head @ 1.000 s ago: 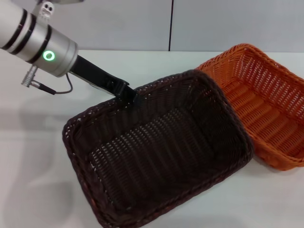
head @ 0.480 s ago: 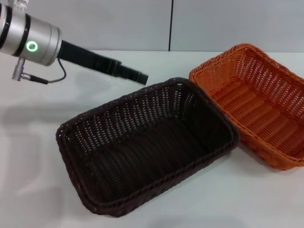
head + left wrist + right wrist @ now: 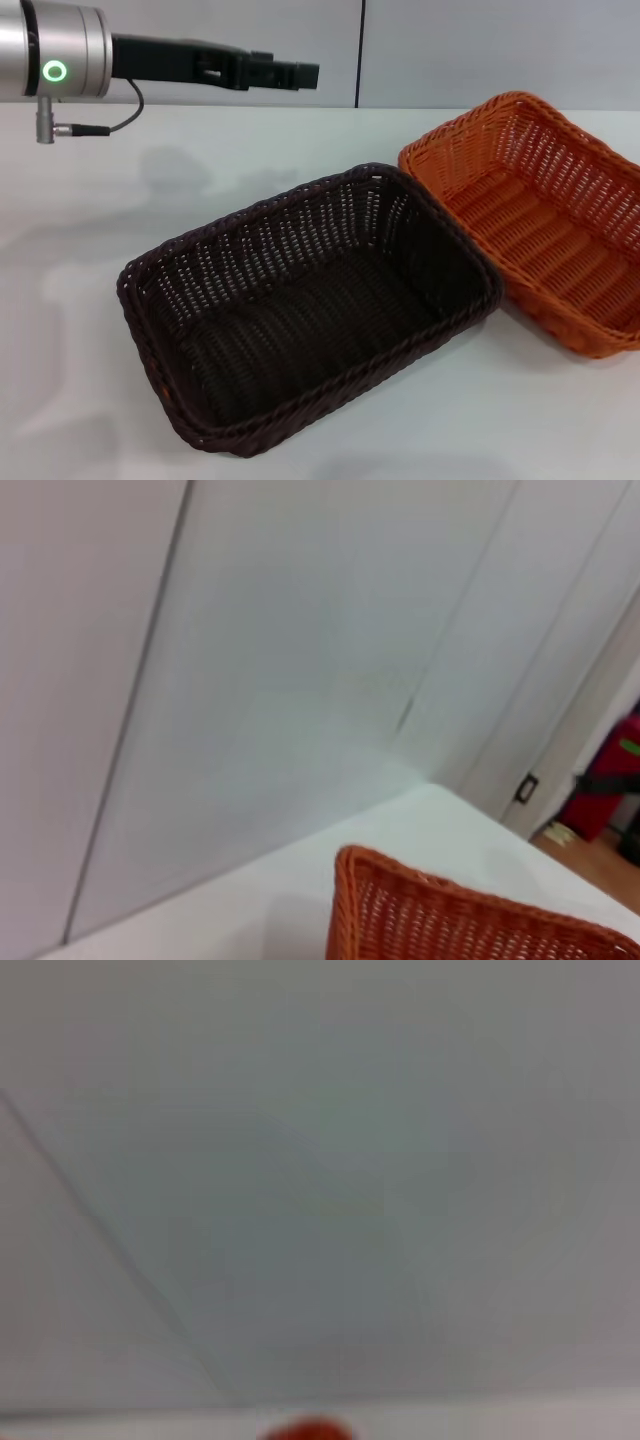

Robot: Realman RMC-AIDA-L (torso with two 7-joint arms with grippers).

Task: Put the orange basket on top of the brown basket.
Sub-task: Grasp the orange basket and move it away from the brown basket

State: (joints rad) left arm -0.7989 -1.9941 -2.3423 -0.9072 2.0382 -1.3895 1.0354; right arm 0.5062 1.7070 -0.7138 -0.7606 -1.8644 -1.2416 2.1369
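Note:
The brown basket (image 3: 300, 320) lies empty on the white table (image 3: 80, 230), in the middle of the head view. The orange basket (image 3: 545, 215) lies empty to its right, and the two near rims touch. The orange basket's rim also shows in the left wrist view (image 3: 450, 920). My left gripper (image 3: 295, 73) hangs in the air above the table's far side, well above and behind the brown basket, holding nothing. My right gripper is out of view; its wrist view shows mostly a blurred wall, with a small orange patch at the bottom edge.
A grey panelled wall (image 3: 460, 50) stands behind the table. Bare table top lies to the left of the brown basket and in front of both baskets. A door and a red object (image 3: 610, 770) show far off in the left wrist view.
My left gripper let go of the brown basket's far rim and rose up and back. The brown basket dropped flat and shifted slightly left. The orange basket stayed put.

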